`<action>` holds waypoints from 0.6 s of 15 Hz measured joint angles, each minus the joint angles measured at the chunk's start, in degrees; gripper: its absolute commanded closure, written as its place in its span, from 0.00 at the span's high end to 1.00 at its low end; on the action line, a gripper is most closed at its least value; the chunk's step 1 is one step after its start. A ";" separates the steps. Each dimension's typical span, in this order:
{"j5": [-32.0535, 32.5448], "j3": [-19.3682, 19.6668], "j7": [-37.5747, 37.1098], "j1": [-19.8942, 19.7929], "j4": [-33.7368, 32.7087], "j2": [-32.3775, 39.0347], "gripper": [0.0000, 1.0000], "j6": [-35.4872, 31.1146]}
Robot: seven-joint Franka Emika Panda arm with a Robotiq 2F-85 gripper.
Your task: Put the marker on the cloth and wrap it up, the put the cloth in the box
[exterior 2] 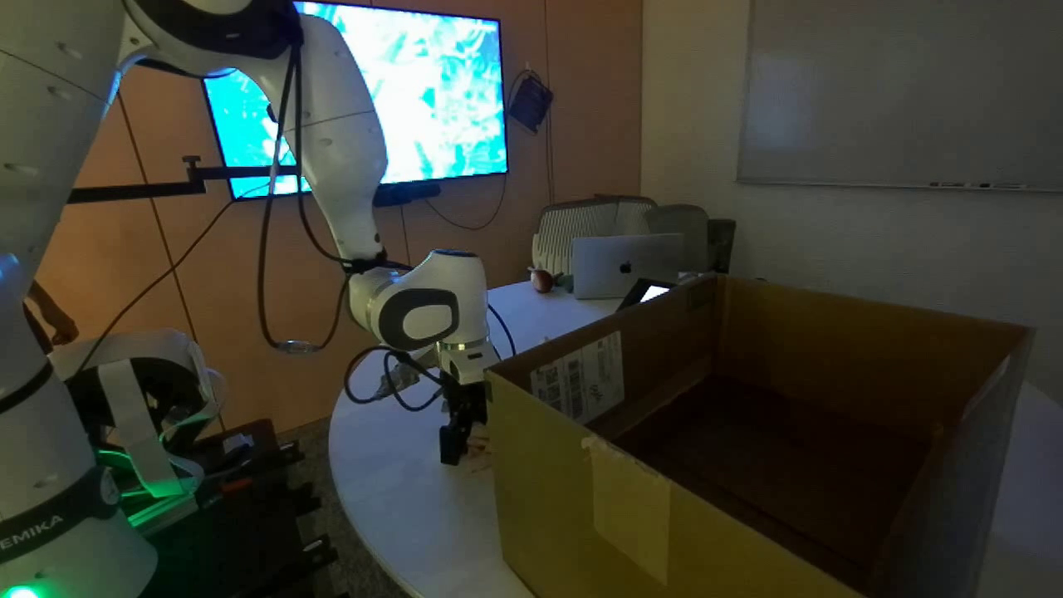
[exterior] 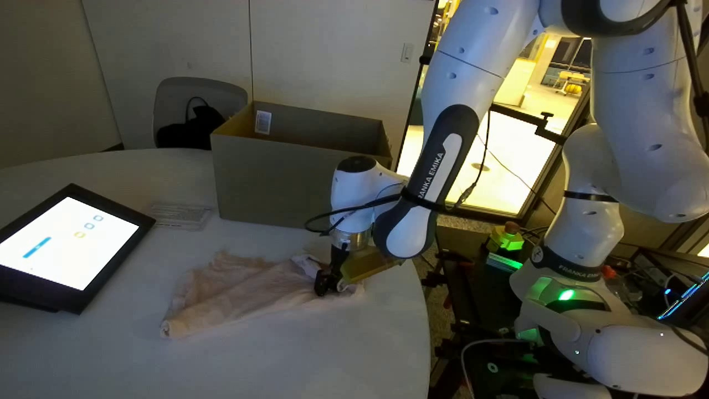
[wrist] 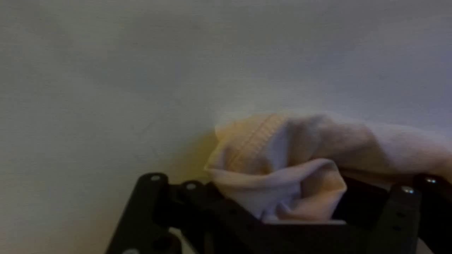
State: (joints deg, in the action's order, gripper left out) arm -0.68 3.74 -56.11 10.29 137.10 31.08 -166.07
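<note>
Looking at your cloth in an exterior view, you see it lying on the white table, outside the box and in front of it from that camera. Its long axis runs at a shallow slope from lower left up toward the right. The left end is broad and wrinkled, and the fabric narrows toward the right, where your gripper points down onto it. In the wrist view the cloth leads from the middle out to the right edge, with a stitched hem showing near its left end.

Fabric is bunched between your two fingers, which stand apart on either side of it. The folds hide the tips, so you cannot tell whether they have the cloth firmly pinched.

Counting for you: one cloth, one box, one gripper. The box is open at the top, its long side crossing that same exterior view behind the cloth. To the left of the cloth you have one tablet with a lit screen, and just beside that, one clear flat piece. In an exterior view you also get one laptop, one wall screen and one whiteboard.
</note>
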 measured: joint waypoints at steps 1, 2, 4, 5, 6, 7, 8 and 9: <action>-0.02 0.04 0.53 0.18 0.00 -0.17 0.13 -0.37; -0.02 0.08 1.04 0.43 0.00 -0.39 0.15 -0.79; -0.02 0.20 1.97 1.17 0.01 -1.14 0.18 -1.29; -0.02 0.26 2.56 1.62 0.03 -1.65 0.18 -1.64; -0.02 0.29 3.15 2.07 0.04 -2.23 0.18 -2.00; -0.02 0.44 3.67 2.74 0.04 -2.98 0.18 -2.33; -0.01 0.79 4.06 3.71 0.04 -3.78 0.18 -2.78; 0.07 1.29 4.32 4.81 0.03 -4.59 0.17 -3.21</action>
State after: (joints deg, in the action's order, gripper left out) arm -0.61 5.03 -51.79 15.10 137.13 26.49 -169.27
